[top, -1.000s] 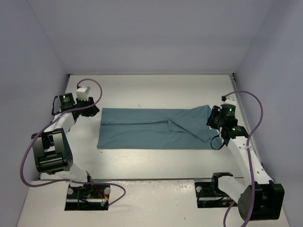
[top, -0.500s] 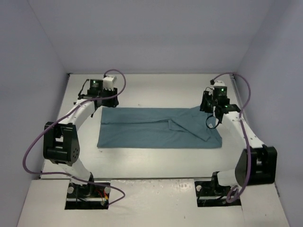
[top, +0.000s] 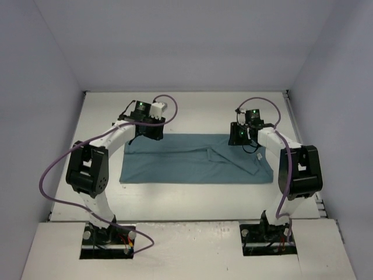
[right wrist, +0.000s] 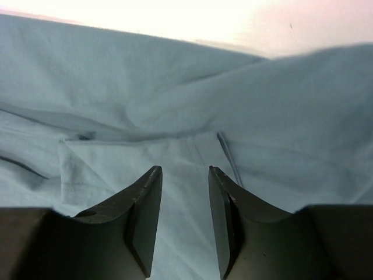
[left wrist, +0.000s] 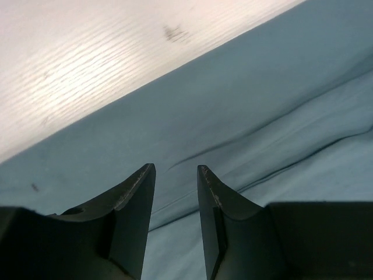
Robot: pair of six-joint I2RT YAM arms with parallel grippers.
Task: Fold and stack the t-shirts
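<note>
1. Top view. The teal t-shirt (top: pixel 192 166) lies flat on the white table (top: pixel 192 111) as a long folded strip across the middle of the frame. The left gripper (top: pixel 150 132) is over its far edge at the upper left of the cloth. The right gripper (top: pixel 238 137) is over the far edge toward the upper right. Likely risk: if the two ends are lifted unevenly, the strip would skew.
2. Left wrist view. The jaws are released with a narrow gap and nothing between them. A shallow pinch here may catch only the top layer, and the fold would peel open. The cloth is a smooth matte knit with soft diagonal creases. Pale grained tabletop fills the upper left.
3. Right wrist view. The jaws are released and empty. Overlapping layers, a stitched hem and a raised ridge lie below them. The thickness is uneven, so the grip could slip or bunch the limp cotton.
</note>
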